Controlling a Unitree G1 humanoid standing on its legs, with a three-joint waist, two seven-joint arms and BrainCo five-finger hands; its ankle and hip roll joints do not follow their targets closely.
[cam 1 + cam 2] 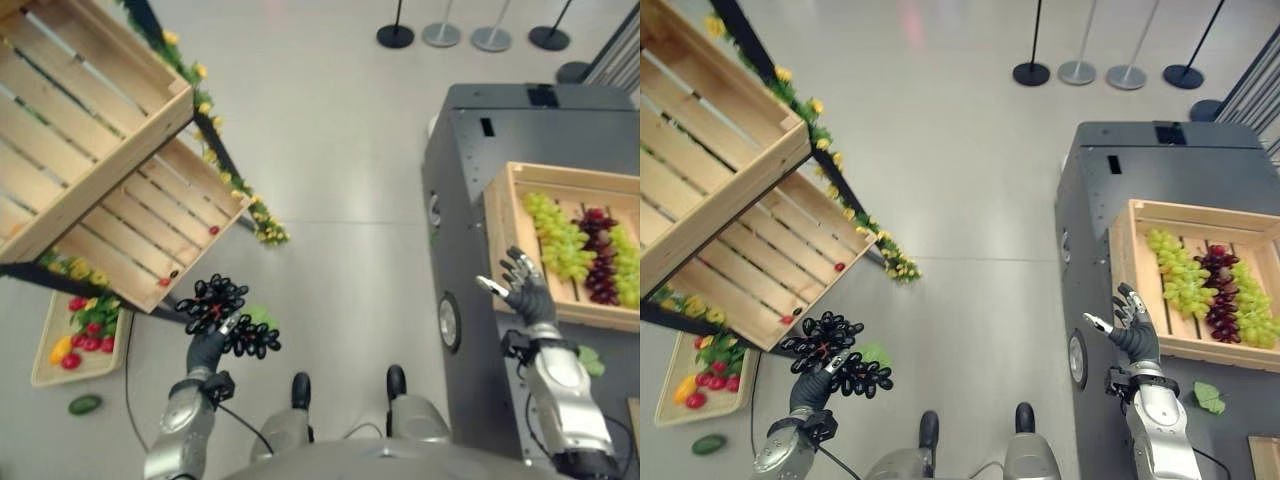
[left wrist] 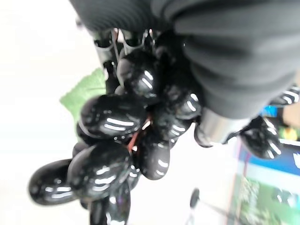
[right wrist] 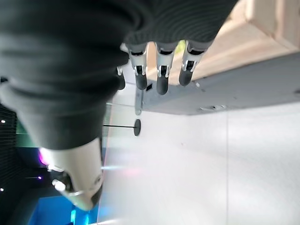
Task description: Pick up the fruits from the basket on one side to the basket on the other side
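Note:
My left hand (image 1: 207,347) is shut on a bunch of black grapes (image 1: 228,315) with a green leaf, held in the air just below the lower wooden crate (image 1: 150,235) on the left. Up close, the glossy black grapes (image 2: 123,140) hang from the hand's curled fingers. My right hand (image 1: 525,288) is open, with relaxed fingers (image 3: 161,70), at the near edge of the wooden crate (image 1: 510,250) on the grey cart. That crate holds green grapes (image 1: 558,235) and dark red grapes (image 1: 598,255).
A larger slatted crate (image 1: 75,110) sits above the lower one on a black stand trimmed with yellow flowers (image 1: 265,225). A flat tray (image 1: 45,372) with red and yellow fruit lies on the floor, a green fruit (image 1: 85,404) beside it. Stanchion bases (image 1: 396,36) stand far off.

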